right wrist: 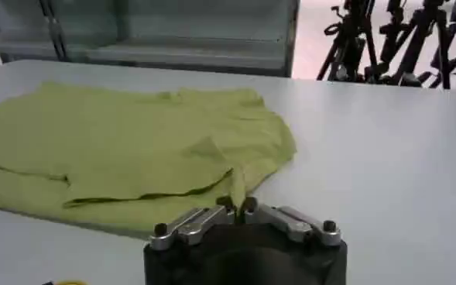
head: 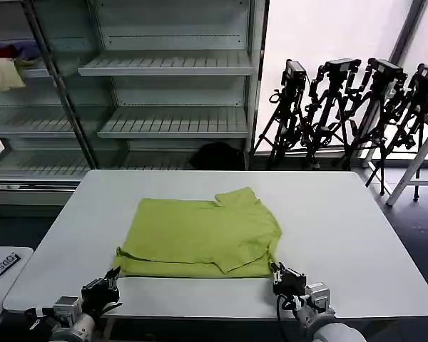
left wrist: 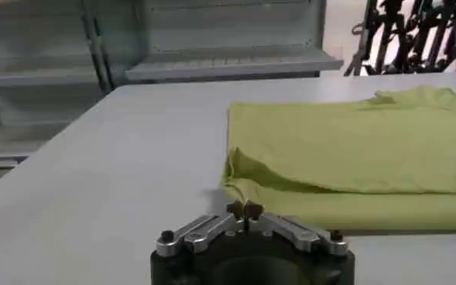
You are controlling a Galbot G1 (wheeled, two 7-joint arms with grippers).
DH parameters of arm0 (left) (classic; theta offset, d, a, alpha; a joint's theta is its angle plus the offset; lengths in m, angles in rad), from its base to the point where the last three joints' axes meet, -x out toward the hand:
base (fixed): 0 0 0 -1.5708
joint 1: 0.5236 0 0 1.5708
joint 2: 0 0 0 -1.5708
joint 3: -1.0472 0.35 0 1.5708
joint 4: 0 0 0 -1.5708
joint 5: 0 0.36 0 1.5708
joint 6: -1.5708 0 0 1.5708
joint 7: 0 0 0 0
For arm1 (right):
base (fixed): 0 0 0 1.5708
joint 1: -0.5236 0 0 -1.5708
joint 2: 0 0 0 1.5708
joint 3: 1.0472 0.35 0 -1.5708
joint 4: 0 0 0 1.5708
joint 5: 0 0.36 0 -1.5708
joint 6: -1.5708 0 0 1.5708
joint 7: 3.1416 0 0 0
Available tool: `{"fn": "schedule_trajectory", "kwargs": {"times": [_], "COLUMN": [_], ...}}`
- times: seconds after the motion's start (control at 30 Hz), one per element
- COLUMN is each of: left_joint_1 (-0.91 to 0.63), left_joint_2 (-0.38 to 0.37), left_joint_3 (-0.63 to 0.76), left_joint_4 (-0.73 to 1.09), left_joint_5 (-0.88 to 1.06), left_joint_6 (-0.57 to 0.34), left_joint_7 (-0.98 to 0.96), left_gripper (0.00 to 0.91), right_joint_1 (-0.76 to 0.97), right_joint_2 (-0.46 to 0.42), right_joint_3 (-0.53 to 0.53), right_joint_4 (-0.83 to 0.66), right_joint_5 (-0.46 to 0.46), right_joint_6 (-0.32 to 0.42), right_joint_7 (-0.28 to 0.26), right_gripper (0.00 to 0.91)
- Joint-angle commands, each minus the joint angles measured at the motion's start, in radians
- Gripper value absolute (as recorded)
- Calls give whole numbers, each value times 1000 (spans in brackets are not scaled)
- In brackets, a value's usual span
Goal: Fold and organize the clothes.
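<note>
- Left gripper (head: 113, 279) low at the near left edge of the table (head: 342, 228), fingers closed tip to tip, holding nothing, just short of the shirt's near left corner.
- In the left wrist view, same gripper (left wrist: 244, 209) with tips pressed together over bare tabletop (left wrist: 119, 170), close to the shirt (left wrist: 351, 155) but apart from it.
- Right gripper (head: 278, 274) at the near edge beside the shirt's near right corner, fingers closed together, gripping nothing that can be made out.
- In the right wrist view, its tips (right wrist: 236, 206) meeting right at the shirt's (right wrist: 135, 139) near hem; touching or just clear of the cloth, cannot tell.
- Shirt (head: 200, 235), lime yellow-green, lying flat near the middle of the table, nearer the front edge, folded into a rough rectangle with one layer turned over the right side and a sleeve flap at the far right corner.
- Table white and plain, a second pale surface (head: 0, 267) at far left carrying a small dark-labelled item.
- Behind: pale shelving (head: 171, 71) with slatted shelves, a cream cloth (head: 3, 73) and a red cloth (head: 3, 52) on the upper left shelf.
- Dark object (head: 217, 155) on the floor behind the table.
- Row of black tripods (head: 349, 107) against the bright window at right, white furniture legs (head: 414, 171) beside them.
</note>
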Motion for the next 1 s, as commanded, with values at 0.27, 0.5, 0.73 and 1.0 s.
{"fn": "schedule_trajectory", "kwargs": {"times": [0.27,0.5,0.73,1.0], "left_joint_1": [-36,-114,-226,-430], "left_joint_2": [-21,-30,0,91], "left_joint_3": [-29,-23,-8,43], "left_joint_4": [-25,-56,-54,182], "left_joint_5": [28,-42,-161,-193], "left_joint_6": [-4,-32,19,20], "left_joint_7": [-28,-35,-41,14], "left_gripper": [907,907,907,907], "right_joint_1": [21,94,197,462], "right_joint_2": [22,63,81,101], "right_joint_3": [10,21,22,-10], "right_joint_4": [-1,14,9,-231], "right_joint_5": [4,9,28,31], "right_joint_6": [30,9,-5,-7], "right_joint_7": [38,35,49,41], "right_gripper": [907,907,907,907]}}
